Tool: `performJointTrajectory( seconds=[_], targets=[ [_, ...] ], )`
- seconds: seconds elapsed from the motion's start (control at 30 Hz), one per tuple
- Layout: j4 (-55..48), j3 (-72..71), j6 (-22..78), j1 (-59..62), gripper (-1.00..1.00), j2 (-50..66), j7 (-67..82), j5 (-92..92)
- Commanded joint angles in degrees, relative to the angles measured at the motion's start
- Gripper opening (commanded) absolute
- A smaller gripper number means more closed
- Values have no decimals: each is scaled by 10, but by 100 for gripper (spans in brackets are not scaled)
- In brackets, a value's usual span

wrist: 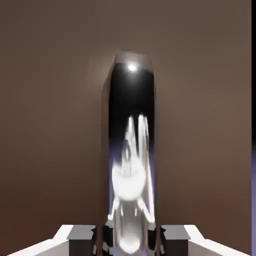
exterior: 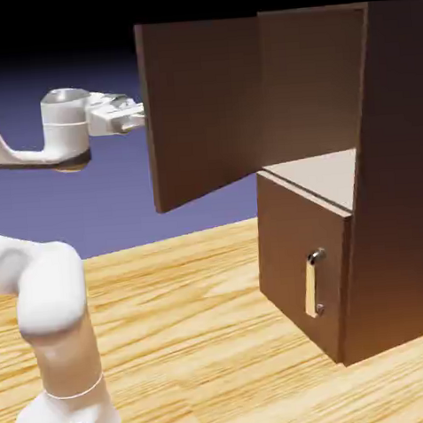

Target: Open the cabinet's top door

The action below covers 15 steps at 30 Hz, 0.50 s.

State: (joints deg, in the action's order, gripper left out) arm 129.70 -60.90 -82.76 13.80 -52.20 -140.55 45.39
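Across the top door [exterior: 203,109], your fingertips [wrist: 129,241] grip its handle [wrist: 131,150] — slick, rigid metal — so hold mid-bar.

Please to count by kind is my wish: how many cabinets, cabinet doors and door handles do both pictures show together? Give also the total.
Cabinet: 1
Cabinet doors: 2 (upper door, open; lower door, closed)
Door handles: 2 (upper bar handle, shiny; lower bar handle)
Total: 5
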Motion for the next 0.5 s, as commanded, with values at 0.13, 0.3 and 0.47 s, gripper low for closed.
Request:
performJointTrajectory(
  seconds=[0.13,0.3,0.47],
  targets=[
    [-99,-89,89,104,-100,11,8,-38],
    [-195,-162,162,208,-100,2,26,-68],
    [-279,-212,221,295,-100,-18,49,-90]
  ],
)
